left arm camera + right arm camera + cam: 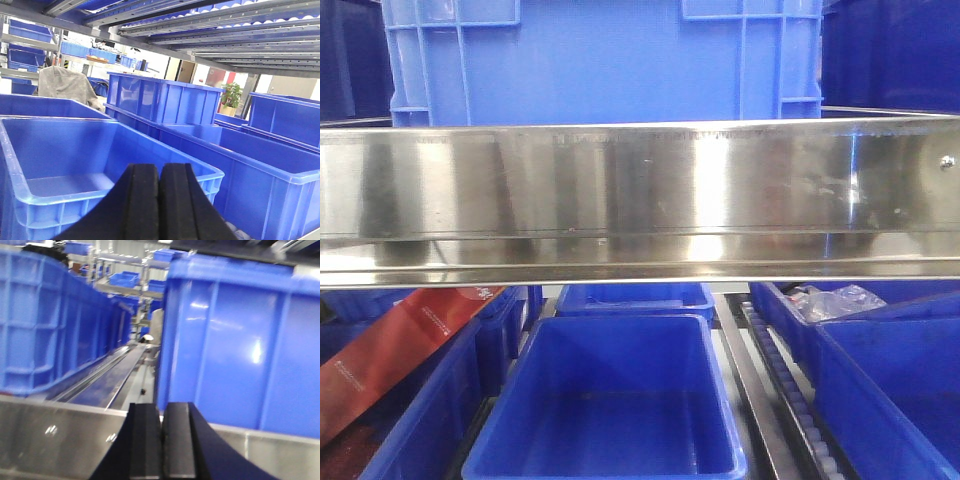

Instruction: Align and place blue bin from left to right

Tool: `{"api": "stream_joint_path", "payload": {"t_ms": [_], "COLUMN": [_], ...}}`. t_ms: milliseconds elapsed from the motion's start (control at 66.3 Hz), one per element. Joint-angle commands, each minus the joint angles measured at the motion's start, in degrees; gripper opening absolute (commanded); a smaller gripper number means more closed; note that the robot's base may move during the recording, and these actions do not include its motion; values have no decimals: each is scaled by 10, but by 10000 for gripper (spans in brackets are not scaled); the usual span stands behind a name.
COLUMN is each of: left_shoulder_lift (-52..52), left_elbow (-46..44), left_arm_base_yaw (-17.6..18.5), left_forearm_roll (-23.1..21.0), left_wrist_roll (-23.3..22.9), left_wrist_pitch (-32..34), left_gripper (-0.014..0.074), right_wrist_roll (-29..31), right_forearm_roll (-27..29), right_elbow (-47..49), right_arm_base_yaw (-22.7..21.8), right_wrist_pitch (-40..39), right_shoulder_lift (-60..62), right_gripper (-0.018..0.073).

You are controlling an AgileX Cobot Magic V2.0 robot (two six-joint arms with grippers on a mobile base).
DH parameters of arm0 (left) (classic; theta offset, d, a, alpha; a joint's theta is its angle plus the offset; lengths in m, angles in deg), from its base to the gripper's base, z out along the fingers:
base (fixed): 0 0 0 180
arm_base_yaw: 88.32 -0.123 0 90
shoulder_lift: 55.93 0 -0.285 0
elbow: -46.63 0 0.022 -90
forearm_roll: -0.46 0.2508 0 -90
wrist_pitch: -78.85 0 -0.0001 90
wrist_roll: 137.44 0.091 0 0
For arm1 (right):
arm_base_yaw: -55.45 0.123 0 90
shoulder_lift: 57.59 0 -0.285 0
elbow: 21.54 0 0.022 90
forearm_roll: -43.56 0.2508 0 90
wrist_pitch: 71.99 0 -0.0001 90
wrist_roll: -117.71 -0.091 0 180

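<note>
Two of my grippers are showing, one at the bottom of each wrist view, and both are sitting with their black pads pressed together and nothing between them. My left gripper point(159, 200) is hovering at the bottom centre of its frame, over the near rim of a deep-blue tub point(75, 165) that is filling the lower left. My right gripper point(162, 440) is sitting at the bottom centre of its own frame, in front of a steel rail point(55, 437) running across the bottom. The blue bin point(600, 60) is standing at the top centre of the front view, on the shelf behind a shiny steel lip point(640, 200). Below that lip, another tub point(610, 400) is lying at the bottom centre, and a red box point(400, 340) is leaning at the lower left.
</note>
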Motion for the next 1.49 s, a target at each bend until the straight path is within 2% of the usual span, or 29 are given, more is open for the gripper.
{"api": "stream_joint_path", "payload": {"t_ms": [0, 75, 226, 317, 453, 634, 950, 1479], "left_shoulder_lift": [-2, -2, -2, -2, -2, -2, -2, -2], "left_elbow": [1, 1, 1, 1, 1, 1, 1, 1], "left_arm_base_yaw": [4, 4, 4, 4, 4, 4, 4, 4], "left_forearm_roll": [2, 2, 2, 2, 2, 2, 2, 2], "left_wrist_roll": [1, 1, 1, 1, 1, 1, 1, 1], "left_wrist_pitch": [11, 11, 11, 11, 11, 11, 11, 11], "left_gripper": [-111, -111, -111, -111, -111, -111, -111, -111], "right_wrist_roll": [-3, -3, -3, -3, -3, -3, -3, -3], "right_forearm_roll": [15, 38, 45, 48, 81, 81, 81, 81], "right_elbow": [-4, -4, -4, -4, -4, -4, -4, -4], "right_arm_base_yaw": [-3, -17, -49, -44, -28, -9, -7, -7], "right_wrist_pitch": [-37, -12, -10, 7, 60, 51, 2, 2], "right_shoulder_lift": [5, 5, 5, 5, 5, 5, 5, 5], "right_gripper": [-78, -78, -78, -78, -78, -78, -78, -78]}}
